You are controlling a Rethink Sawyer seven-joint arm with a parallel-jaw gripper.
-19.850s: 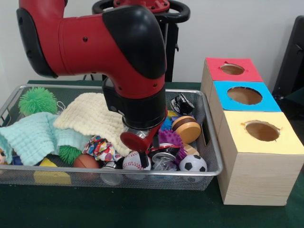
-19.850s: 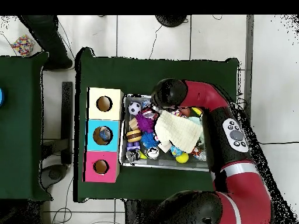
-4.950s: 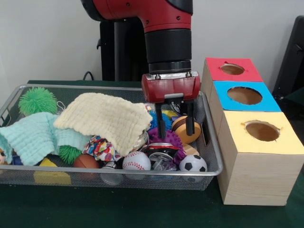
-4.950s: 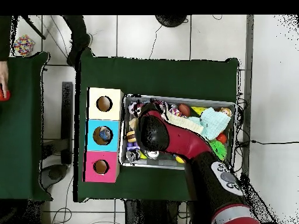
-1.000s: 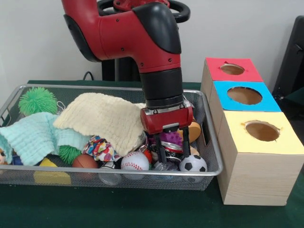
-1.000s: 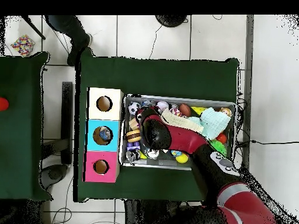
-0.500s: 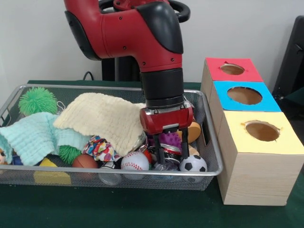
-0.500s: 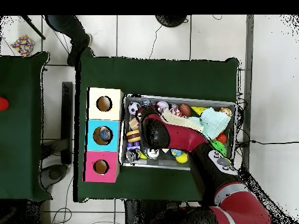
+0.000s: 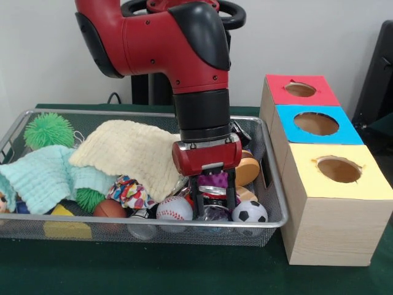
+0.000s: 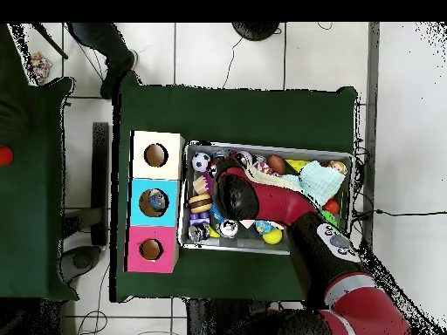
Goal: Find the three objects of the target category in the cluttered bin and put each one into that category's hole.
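Two black fingers (image 9: pixel 193 195) of the gripper (image 9: pixel 212 198) reach down into the wire bin (image 9: pixel 270 184) and straddle a crushed silver can (image 9: pixel 213 187), one on each side; whether they press it I cannot tell. The can lies between a baseball (image 9: pixel 174 208) and a small soccer ball (image 9: pixel 249 212), in front of a purple spiky ball (image 9: pixel 214 179). A cream cloth (image 9: pixel 132 150) and a mint cloth (image 9: pixel 43 175) cover the bin's other half. Beside the bin on the green bench (image 9: pixel 184 270) stands a wooden box with a red hole (image 9: pixel 300 90), a blue hole (image 9: pixel 316 123) and a yellow hole (image 9: pixel 338 169).
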